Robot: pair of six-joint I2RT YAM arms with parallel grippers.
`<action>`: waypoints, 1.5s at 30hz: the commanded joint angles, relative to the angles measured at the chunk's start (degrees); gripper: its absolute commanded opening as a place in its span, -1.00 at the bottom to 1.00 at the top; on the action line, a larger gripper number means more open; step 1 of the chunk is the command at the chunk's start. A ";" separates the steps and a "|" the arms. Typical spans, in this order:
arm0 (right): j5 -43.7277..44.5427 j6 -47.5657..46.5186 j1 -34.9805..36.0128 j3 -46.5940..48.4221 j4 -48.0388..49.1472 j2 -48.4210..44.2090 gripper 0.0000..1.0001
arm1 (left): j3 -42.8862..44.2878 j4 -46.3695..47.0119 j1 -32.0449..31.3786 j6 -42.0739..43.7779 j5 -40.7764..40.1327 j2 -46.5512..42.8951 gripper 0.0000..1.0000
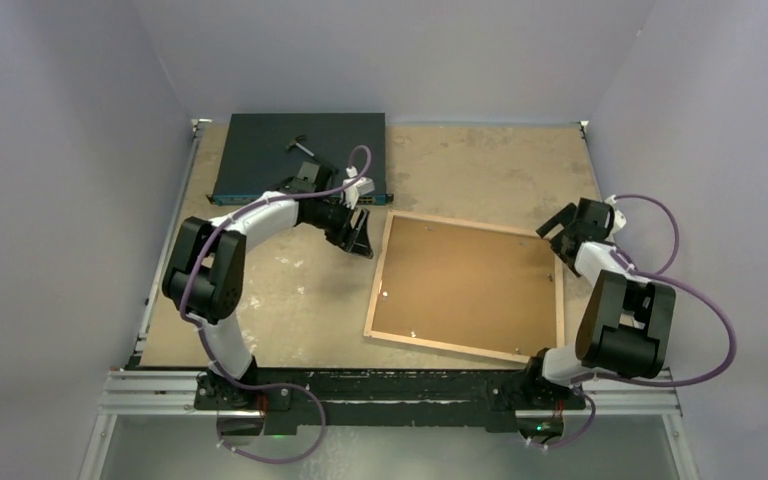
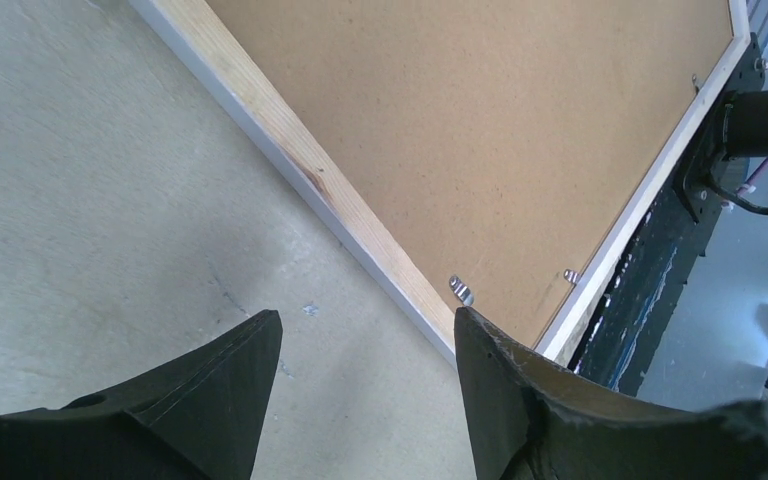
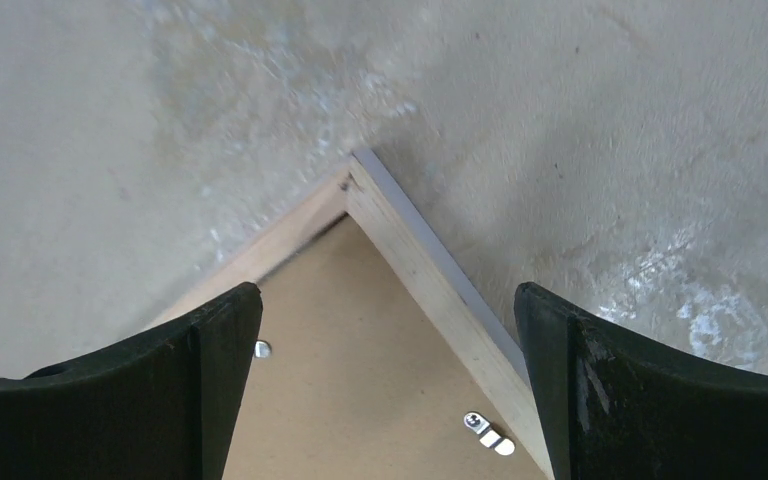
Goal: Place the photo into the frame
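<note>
Frame [image 1: 377,278] lies face-down on the worktop [image 1: 290,300], just beyond the arm bases and slightly skewed. Wood rim is up, and the brown backing board [image 1: 465,285] sits inside the rails.

Photo isn't visible in any view. It's probably under the board, but can't confirm.

Left end effector [image 1: 360,240] hovers just outside the frame's far-left corner, over bare worktop. The wrist view shows its jaws partly apart and holding nothing, with the frame's left rail [image 2: 300,165] running beside them. A metal tab [image 2: 461,290] sits at that rail's inner edge.

Right end effector [image 1: 560,228] hangs over the frame's far-right corner [image 3: 360,175], jaws fully spread and empty. Two more tabs [image 3: 487,430] show on the board below it.

Dark box [image 1: 300,155] sits beyond the frame's far-left corner, uninvolved.

Judged step: late closing stage, board seated and both arms clear of it. Can't tell whether the tabs are turned over the board.

Next move calls for checking and pressing each tab flat with one fingertip. The other arm should pin a rail so the frame doesn't slide.
</note>
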 commanded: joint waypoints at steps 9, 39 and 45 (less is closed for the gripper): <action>-11.21 3.36 1.06 -2.83 8.12 4.08 0.98 | 1.43 -0.40 2.64 2.43 -2.76 -1.42 0.26; -12.83 6.96 18.25 13.98 10.43 13.05 0.98 | -7.73 -5.06 7.45 11.65 -6.74 -4.01 -0.32; -10.15 1.98 19.64 11.42 9.21 1.96 0.97 | -7.60 -7.31 9.17 12.24 -4.42 -5.85 -0.48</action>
